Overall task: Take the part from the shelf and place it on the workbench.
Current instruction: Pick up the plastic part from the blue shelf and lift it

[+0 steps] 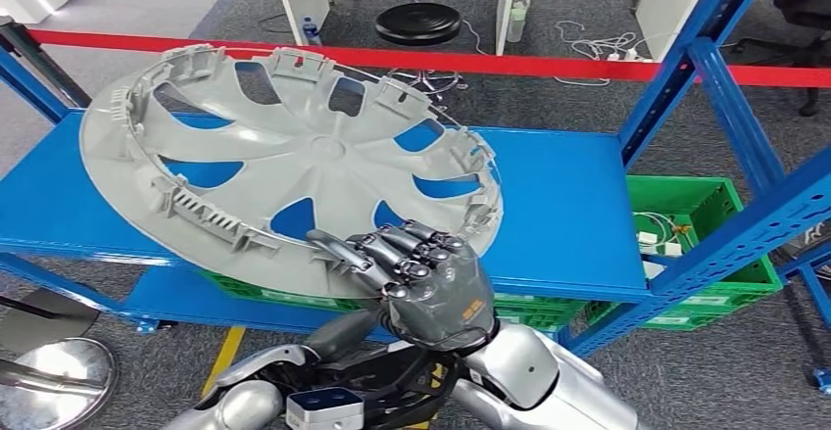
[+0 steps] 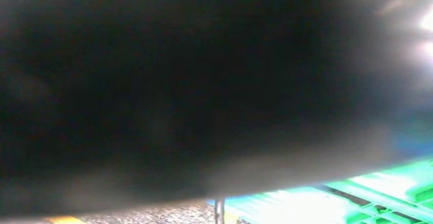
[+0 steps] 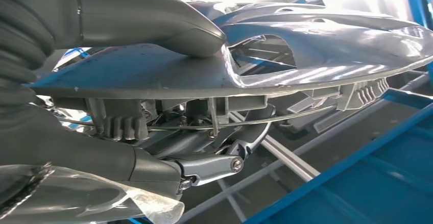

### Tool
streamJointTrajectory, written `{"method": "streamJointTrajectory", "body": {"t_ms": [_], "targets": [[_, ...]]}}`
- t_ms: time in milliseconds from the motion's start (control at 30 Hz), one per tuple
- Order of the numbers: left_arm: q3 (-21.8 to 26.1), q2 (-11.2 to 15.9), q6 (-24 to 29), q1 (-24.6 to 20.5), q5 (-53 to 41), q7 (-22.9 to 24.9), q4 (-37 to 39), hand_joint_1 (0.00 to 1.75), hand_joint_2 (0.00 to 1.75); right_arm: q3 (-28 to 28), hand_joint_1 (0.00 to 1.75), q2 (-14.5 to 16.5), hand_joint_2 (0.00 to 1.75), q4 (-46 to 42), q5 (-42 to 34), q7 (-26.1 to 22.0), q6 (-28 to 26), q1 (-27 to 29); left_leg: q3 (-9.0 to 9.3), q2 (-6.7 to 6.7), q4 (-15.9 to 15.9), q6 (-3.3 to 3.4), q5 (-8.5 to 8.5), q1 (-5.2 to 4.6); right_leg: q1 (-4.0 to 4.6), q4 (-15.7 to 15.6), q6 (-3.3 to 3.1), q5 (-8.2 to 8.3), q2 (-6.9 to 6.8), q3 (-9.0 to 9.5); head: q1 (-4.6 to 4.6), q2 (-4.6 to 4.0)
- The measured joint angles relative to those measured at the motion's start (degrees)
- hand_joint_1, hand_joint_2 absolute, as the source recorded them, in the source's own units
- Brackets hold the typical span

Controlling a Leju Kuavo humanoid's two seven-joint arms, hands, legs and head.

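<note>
The part is a large grey wheel cover (image 1: 294, 146), ribbed side up, tilted over the blue shelf (image 1: 559, 185). My right hand (image 1: 431, 273) grips its near rim, fingers curled over the edge. In the right wrist view the thumb (image 3: 153, 25) presses on one face of the cover (image 3: 316, 35), while the fingers (image 3: 122, 127) clamp the clipped rim on the other side. My left arm (image 1: 245, 396) reaches in low under the cover. The left wrist view is mostly dark blur, so that hand's state cannot be read.
Blue shelf uprights (image 1: 725, 107) rise at the right. Green crates (image 1: 706, 205) sit on the lower level, also seen as a green crate (image 2: 357, 193). A red barrier tape (image 1: 490, 61) runs behind the shelf, with a black stool (image 1: 418, 22) beyond.
</note>
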Motion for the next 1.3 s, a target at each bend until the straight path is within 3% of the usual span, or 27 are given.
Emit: {"method": "streamJointTrajectory", "body": {"t_ms": [67,133,200,233,300,367,400,433,467,533,600,667,733,767,867,900,933,967,1033,1067,1133,1167,1233,1267,1300], "targets": [[0.09,-0.02,0.02,-0.11,0.0,0.0,-0.01,0.0,0.0,-0.01,1.75,0.16,1.75,0.01,0.0,-0.01,0.0,-0.06,3.14,-0.05,-6.14,0.28,1.83,-0.09,0.16,0.1,0.57,0.5,0.04,-0.44,0.02,0.0],[0.13,-0.01,0.05,-0.16,-0.01,-0.04,-0.02,0.0,0.0,-0.02,1.75,0.29,1.75,0.02,0.02,0.14,0.0,-0.14,3.49,-0.15,-7.67,0.67,1.96,-0.3,0.32,0.04,1.34,1.29,0.04,-0.9,0.06,0.0],[0.15,0.03,0.16,-0.15,-0.01,-0.31,0.01,0.0,0.0,-0.01,1.75,0.32,1.75,0.08,0.05,0.43,0.0,-0.17,2.8,-0.03,-7.92,1.51,2.59,-0.2,0.28,0.19,2.05,1.35,0.04,-1.45,0.08,0.0],[0.15,0.04,0.28,-0.15,-0.01,-0.54,0.02,0.0,0.0,-0.02,1.75,0.32,1.75,0.11,0.07,0.47,0.0,-0.16,2.36,0.06,-8.02,2.1,3.06,-0.14,0.26,1.01,2.3,0.27,0.07,-1.96,0.15,0.0],[0.18,0.04,0.59,-0.17,0.04,-0.86,0.04,0.0,0.0,-0.1,1.75,0.31,1.75,0.16,0.08,0.2,0.0,-0.1,1.28,0.23,-8.11,3.01,4.08,-0.16,0.26,5.59,2.49,-4.15,0.16,-3.61,0.32,0.0],[0.21,0.05,0.89,-0.18,0.52,-0.91,0.05,0.0,0.0,0.01,1.75,0.26,1.75,0.18,0.33,1.25,0.0,-0.23,-0.06,0.25,-8.0,3.4,5.08,-0.46,0.33,12.52,2.46,-8.4,0.19,-5.32,0.44,0.0],[0.2,0.05,0.97,-0.2,0.82,-0.78,0.06,0.0,0.0,0.21,1.75,0.19,1.75,0.18,0.55,2.37,0.0,-0.38,-0.76,0.25,-7.95,3.5,5.59,-0.66,0.38,14.88,2.36,-9.1,0.19,-5.54,0.44,0.0],[0.19,0.04,1.01,-0.22,1.09,-0.51,0.06,0.0,0.0,0.45,1.75,0.12,1.75,0.18,0.76,3.41,0.0,-0.55,-1.44,0.25,-7.89,3.56,6.09,-0.88,0.47,15.54,2.15,-8.61,0.19,-4.94,0.45,0.0],[0.16,0.03,0.97,-0.24,1.21,-0.09,0.05,0.0,0.0,0.66,1.75,0.06,1.75,0.21,0.89,4.16,0.0,-0.69,-2.06,0.22,-7.86,3.59,6.57,-1.1,0.62,14.25,1.8,-7.23,0.2,-3.42,0.45,-0.01],[0.14,-0.05,0.77,-0.27,1.19,0.91,-0.1,0.0,0.0,0.78,1.75,0.04,1.75,0.37,0.92,4.4,0.0,-0.93,-3.05,0.15,-7.81,3.49,7.45,-1.44,1.13,7.18,0.62,-4.71,0.23,1.63,0.43,-0.01],[0.16,-0.14,0.62,-0.4,1.14,1.41,-0.35,0.0,0.0,0.83,1.75,0.08,1.75,0.55,0.95,4.05,0.0,-1.15,-3.77,0.17,-7.76,3.1,8.37,-1.54,1.61,0.43,-0.29,-4.6,0.28,5.85,0.38,0.0],[0.16,-0.17,0.6,-0.51,1.03,1.21,-0.48,0.0,0.0,0.81,1.75,0.09,1.75,0.77,1.06,3.72,0.0,-1.17,-4.33,0.21,-7.81,2.49,9.4,-1.43,1.85,-1.88,-0.52,-4.86,0.34,6.81,0.44,0.0],[0.14,-0.09,0.61,-0.4,0.82,0.78,-0.47,0.0,0.0,0.69,1.75,0.08,1.75,1.01,1.4,3.72,0.0,-1.14,-5.01,0.15,-7.53,1.85,9.14,-1.4,1.55,-2.3,-0.88,-3.95,0.19,6.07,0.47,0.0],[0.16,0.0,0.62,-0.32,0.57,0.46,-0.46,0.0,0.0,0.63,1.75,0.1,1.75,1.07,1.67,3.77,0.0,-1.15,-5.5,0.12,-6.54,1.49,7.62,-1.36,1.34,-2.49,-1.18,-3.27,0.06,5.5,0.43,0.0],[0.28,0.29,0.38,-0.12,-0.18,-0.2,-0.46,0.0,0.0,0.45,1.75,0.17,1.75,1.19,2.38,3.84,0.0,-1.17,-7.33,0.12,2.22,0.25,-0.32,-0.66,1.21,-2.52,-1.77,-1.37,-0.26,3.44,0.39,0.0],[0.3,0.39,0.18,-0.02,-0.25,-0.22,-0.46,0.0,0.0,0.42,1.75,0.18,1.75,1.26,2.55,3.85,0.0,-1.15,-7.68,0.13,5.53,-0.11,-1.69,-0.37,1.2,-2.43,-1.73,-0.84,-0.32,2.71,0.38,0.0],[0.31,0.51,-0.03,0.08,-0.25,-0.2,-0.46,0.0,0.0,0.39,1.75,0.18,1.75,1.38,2.7,3.86,0.0,-1.13,-7.52,0.14,7.67,-0.44,-1.64,-0.09,1.17,-2.27,-1.59,-0.32,-0.38,1.93,0.37,0.0],[0.32,0.62,-0.16,0.17,-0.25,-0.21,-0.46,0.0,0.0,0.36,1.75,0.18,1.75,1.52,2.81,3.89,0.0,-1.12,-6.61,0.15,7.98,-0.73,-0.37,0.17,1.1,-2.0,-1.37,0.13,-0.4,1.1,0.37,0.0],[0.36,0.79,-0.07,0.22,-0.29,-0.59,-0.46,0.0,0.0,0.28,1.75,0.21,1.75,1.73,2.88,3.9,0.0,-1.11,-2.44,0.17,3.25,-1.19,2.69,0.67,0.88,-1.18,-0.8,0.82,-0.42,-0.49,0.35,0.0],[0.4,0.82,0.02,0.17,-0.35,-0.85,-0.46,0.0,0.0,0.19,1.75,0.27,1.75,1.76,2.86,3.88,0.0,-1.12,0.25,0.15,-0.62,-1.28,2.91,0.73,0.86,-0.72,-0.46,1.08,-0.41,-1.16,0.34,0.0],[0.52,0.83,-0.1,-0.06,-0.45,-0.96,-0.46,0.0,0.0,0.03,1.75,0.51,1.75,1.8,2.91,3.9,0.0,-1.19,3.77,0.04,-6.46,-0.67,1.59,0.61,0.94,-0.17,0.28,1.84,-0.4,-2.03,0.39,0.0],[0.57,0.82,-0.29,-0.17,-0.4,-0.71,-0.46,0.0,0.0,0.0,1.75,0.63,1.75,1.84,2.99,4.03,0.0,-1.25,4.22,-0.02,-7.61,-0.09,1.11,0.38,0.96,-0.18,0.67,2.38,-0.42,-2.3,0.44,0.0],[0.4,0.87,-0.21,-0.32,0.28,-0.2,-0.46,0.0,0.0,0.03,1.75,0.78,1.75,1.97,3.17,4.67,0.0,-1.36,3.37,0.08,-7.95,1.14,1.87,0.26,0.82,-0.23,1.37,2.93,-0.39,-2.92,0.46,0.0],[0.18,0.95,0.19,-0.4,0.79,-0.11,-0.46,0.0,0.0,0.06,1.75,0.81,1.75,2.07,3.2,5.07,0.0,-1.42,2.72,0.19,-8.02,1.72,2.55,0.27,0.74,0.51,1.62,1.73,-0.3,-3.54,0.57,0.0],[-0.09,1.03,0.6,-0.47,1.23,-0.09,-0.46,0.0,0.0,0.08,1.75,0.81,1.75,2.19,3.23,5.47,0.0,-1.49,1.98,0.3,-8.15,2.2,3.28,0.33,0.69,2.29,1.82,-0.46,-0.18,-4.34,0.7,0.0]]}}
